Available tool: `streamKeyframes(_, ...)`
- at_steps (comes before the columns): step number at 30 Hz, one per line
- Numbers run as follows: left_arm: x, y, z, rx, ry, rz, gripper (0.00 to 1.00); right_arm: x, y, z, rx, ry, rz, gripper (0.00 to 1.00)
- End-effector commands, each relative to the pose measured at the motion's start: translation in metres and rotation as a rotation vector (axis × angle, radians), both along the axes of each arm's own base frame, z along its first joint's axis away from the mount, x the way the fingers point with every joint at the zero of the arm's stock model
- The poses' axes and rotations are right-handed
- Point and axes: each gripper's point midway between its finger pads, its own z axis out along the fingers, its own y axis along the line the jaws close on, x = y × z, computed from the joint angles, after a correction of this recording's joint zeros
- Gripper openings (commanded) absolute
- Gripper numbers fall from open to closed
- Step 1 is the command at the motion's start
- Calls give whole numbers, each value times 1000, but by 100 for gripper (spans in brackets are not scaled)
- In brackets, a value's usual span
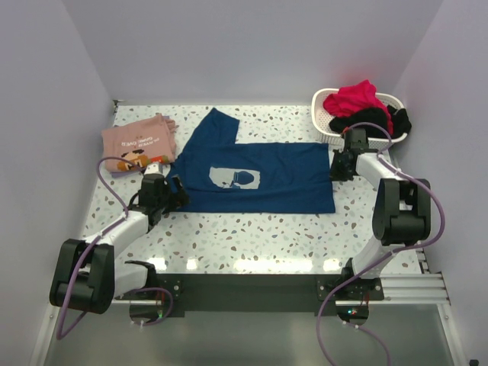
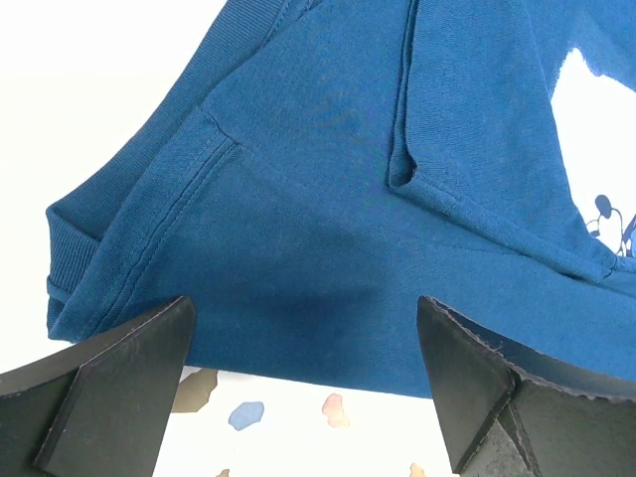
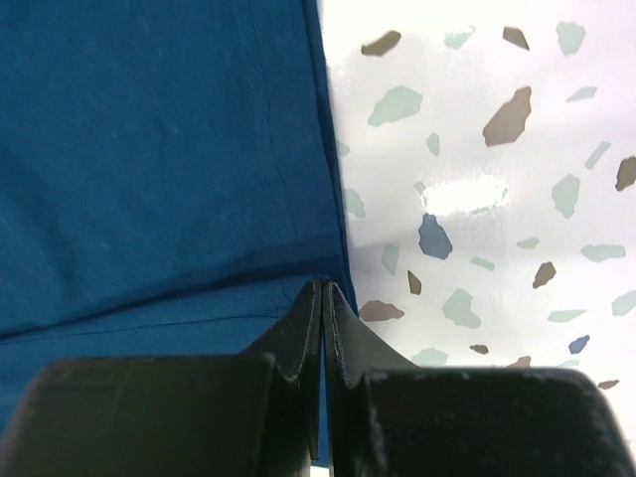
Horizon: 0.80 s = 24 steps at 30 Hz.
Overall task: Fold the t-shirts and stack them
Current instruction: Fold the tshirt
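Observation:
The dark blue t-shirt (image 1: 259, 179) lies spread flat across the middle of the table, pale print up, one sleeve pointing to the back. My right gripper (image 1: 334, 169) is at its right-hand hem. In the right wrist view that gripper (image 3: 325, 288) is shut on the edge of the blue t-shirt (image 3: 149, 149), a sliver of cloth showing between the fingers. My left gripper (image 1: 177, 192) sits at the shirt's left end. In the left wrist view it (image 2: 303, 318) stands open, low over the table, with the blue t-shirt's (image 2: 328, 199) edge lying just ahead of the fingertips. The salmon-pink t-shirt (image 1: 137, 141) lies folded at the back left.
A white basket (image 1: 324, 122) at the back right holds a red cloth (image 1: 354, 99) and a black cloth (image 1: 396, 120), close behind my right arm. Walls close in the table on the left, back and right.

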Motion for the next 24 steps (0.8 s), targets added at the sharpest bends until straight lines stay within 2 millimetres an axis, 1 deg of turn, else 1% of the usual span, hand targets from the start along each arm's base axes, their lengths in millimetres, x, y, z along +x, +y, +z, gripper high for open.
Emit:
streamKeyframes(1, -22, 7, -24, 33, 110, 11, 100, 25, -3, 17, -4, -80, 6, 0)
streamKeyframes(3, -21, 7, -24, 36, 108, 13, 100, 24, -3, 14, -6, -67, 8, 0)
streamKeyframes(4, -19, 8, -22, 37, 100, 16, 100, 24, -3, 13, -5, -62, 7, 2)
streamKeyframes(6, -14, 4, -15, 21, 87, 10, 100, 22, -3, 12, -6, -56, 5, 17)
streamKeyframes(7, -5, 0, -2, 5, 49, 1, 100, 21, -3, 12, -5, -57, 5, 32)
streamKeyframes(9, 5, -5, 14, -23, 3, -4, 100, 21, -2, 17, -1, -70, 4, 42)
streamKeyframes(10, 16, -7, 31, -30, -42, -6, 100, 19, -2, 18, 2, -71, 3, 46)
streamKeyframes(11, 21, -7, 39, -32, -61, -5, 100, 19, -1, 23, 6, -85, 1, 47)
streamKeyframes(12, 24, -8, 44, -28, -66, -7, 100, 16, 0, 23, 14, -84, 3, 48)
streamKeyframes(13, 32, -9, 54, -29, -84, -8, 100, 15, 1, 28, 17, -94, 3, 49)
streamKeyframes(15, 39, -10, 58, -26, -92, -14, 100, 12, 4, 38, 34, -122, 2, 50)
streamKeyframes(16, 43, -11, 56, -25, -83, -15, 100, 7, 6, 36, 42, -117, 1, 50)
streamKeyframes(18, 49, -19, 56, -41, -84, -40, 100, 3, 10, 46, 60, -142, 4, 50)
streamKeyframes(20, 56, -26, 50, -42, -73, -56, 100, -4, 12, 45, 72, -134, 13, 51)
streamKeyframes(21, 61, -32, 51, -39, -82, -69, 100, -6, 12, 49, 71, -144, 15, 51)
streamKeyframes(22, 65, -33, 45, -34, -66, -72, 100, -10, 12, 48, 67, -139, 16, 51)
streamKeyframes(24, 70, -36, 42, -31, -58, -78, 96, -13, 12, 50, 67, -141, 21, 51)
